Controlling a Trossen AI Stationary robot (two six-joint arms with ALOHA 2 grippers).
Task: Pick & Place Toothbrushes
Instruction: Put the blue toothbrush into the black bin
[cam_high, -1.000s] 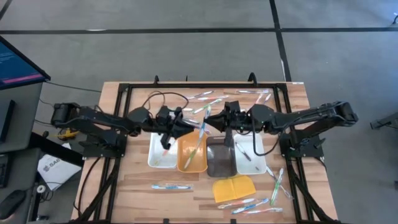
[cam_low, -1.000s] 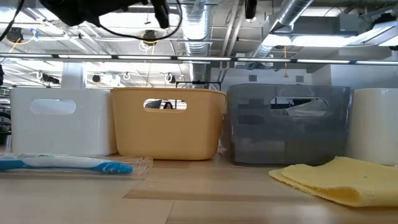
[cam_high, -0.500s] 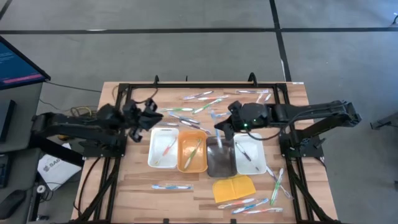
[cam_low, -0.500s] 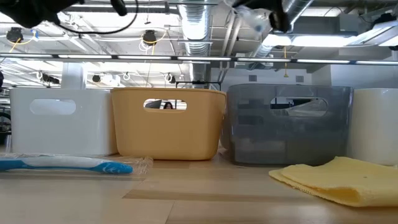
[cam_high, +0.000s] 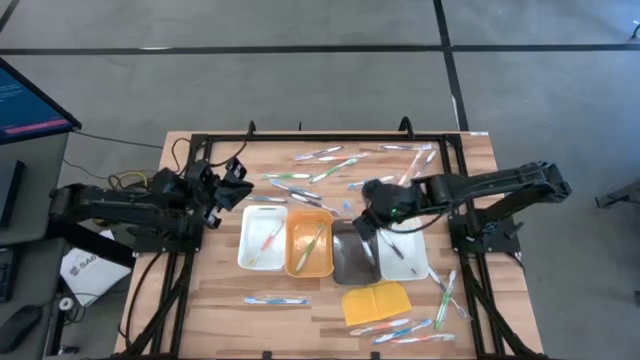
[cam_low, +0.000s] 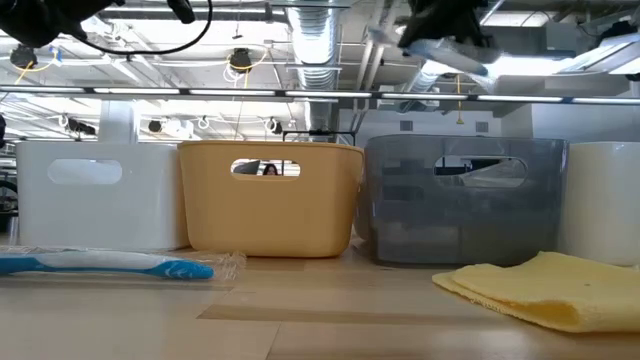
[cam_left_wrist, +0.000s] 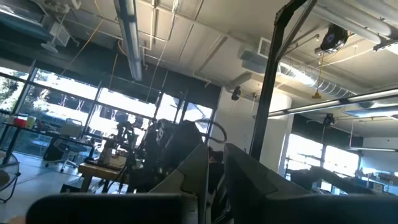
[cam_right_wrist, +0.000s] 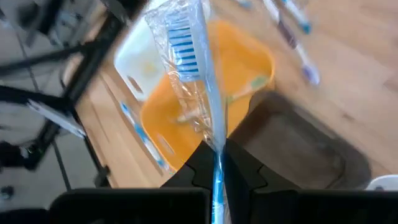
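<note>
- Holding a blue-bristled toothbrush in clear crinkly wrap (cam_right_wrist: 198, 74), my right fingers (cam_right_wrist: 216, 163) are pinched shut on its handle above the dark grey tray (cam_high: 355, 256).
- My left fingers (cam_high: 236, 180) wait nearly closed and empty beyond the white tray (cam_high: 262, 238).
- Few toothbrushes lie in trays; many loose ones (cam_high: 300, 183) remain across the wooden worktop (cam_high: 300, 325).

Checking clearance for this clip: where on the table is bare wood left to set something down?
Bare wood lies left of the white tray, and in front between the blue toothbrush and the yellow pad. The far side is strewn with toothbrushes. The right pincer, holding a wrapped toothbrush, hangs over the grey tray.
</note>
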